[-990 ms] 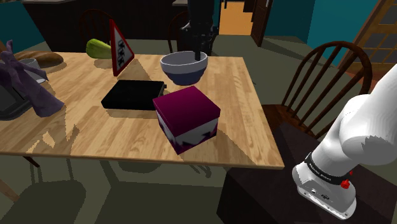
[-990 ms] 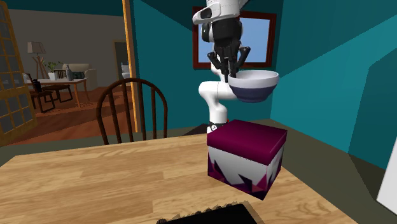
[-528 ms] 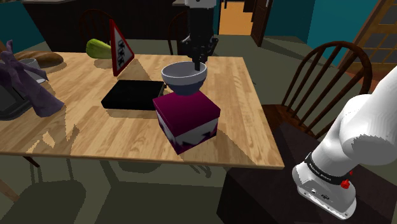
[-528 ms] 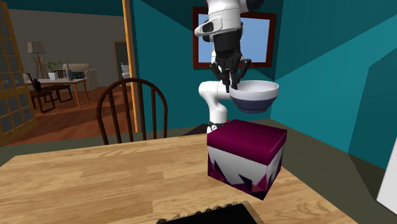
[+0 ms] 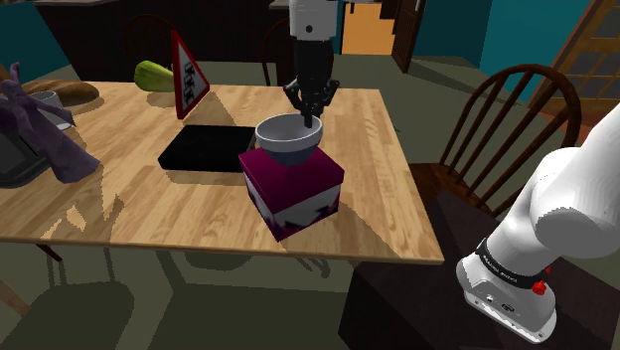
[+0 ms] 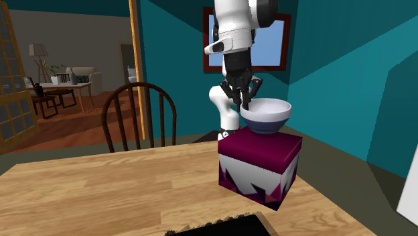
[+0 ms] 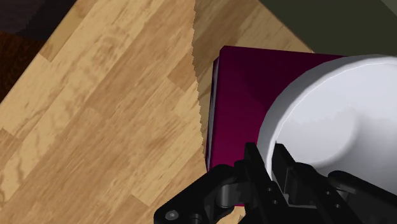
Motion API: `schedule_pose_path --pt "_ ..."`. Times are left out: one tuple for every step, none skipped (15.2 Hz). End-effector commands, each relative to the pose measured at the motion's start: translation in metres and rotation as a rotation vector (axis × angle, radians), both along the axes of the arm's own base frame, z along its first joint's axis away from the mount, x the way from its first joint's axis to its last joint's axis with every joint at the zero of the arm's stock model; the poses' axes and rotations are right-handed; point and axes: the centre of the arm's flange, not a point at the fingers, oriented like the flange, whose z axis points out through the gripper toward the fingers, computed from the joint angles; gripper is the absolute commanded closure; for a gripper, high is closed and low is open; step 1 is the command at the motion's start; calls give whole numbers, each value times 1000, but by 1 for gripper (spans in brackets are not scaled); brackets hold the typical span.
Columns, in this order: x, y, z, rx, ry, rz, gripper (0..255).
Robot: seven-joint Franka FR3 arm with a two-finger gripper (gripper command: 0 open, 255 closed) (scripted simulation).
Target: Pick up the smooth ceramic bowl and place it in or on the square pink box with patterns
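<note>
A pale bowl point(image 5: 286, 136) point(image 6: 266, 115) point(image 7: 337, 127) with a darker blue-grey underside hangs level at the top of the magenta box point(image 5: 295, 182) point(image 6: 260, 164) point(image 7: 254, 102), which has a white jagged pattern low on its sides. The bowl's base looks to be touching the lid or a hair above it. My black gripper point(image 5: 311, 107) point(image 6: 242, 99) point(image 7: 278, 167) comes straight down and is shut on the bowl's rim, on the side nearer the arm in the second exterior view.
A flat black slab point(image 5: 209, 147) lies beside the box on the wooden table point(image 5: 149, 209). A red-edged triangle sign point(image 5: 186, 72), a green fruit point(image 5: 154, 76) and purple cloth point(image 5: 45, 134) are further along. Dark wooden chairs point(image 5: 507, 114) point(image 6: 137, 117) stand at the table's edges.
The gripper has come down and toward the box with the bowl in it. The bowl went from hanging well above and beyond the box to sitting right at its lid.
</note>
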Motion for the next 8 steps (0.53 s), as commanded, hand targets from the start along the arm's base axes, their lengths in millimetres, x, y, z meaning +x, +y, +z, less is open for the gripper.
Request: schedule_pose_path --pt "0 1 -10 0 -1 0 255" --pt "0 1 -20 0 -1 0 255" --pt "0 1 -20 0 -1 0 255" --pt "0 1 -20 0 -1 0 255" --pt "0 1 -20 0 -1 0 255" --pt "0 1 -20 0 -1 0 255" --pt "0 1 -20 0 -1 0 255" --pt "0 1 -20 0 -1 0 255"
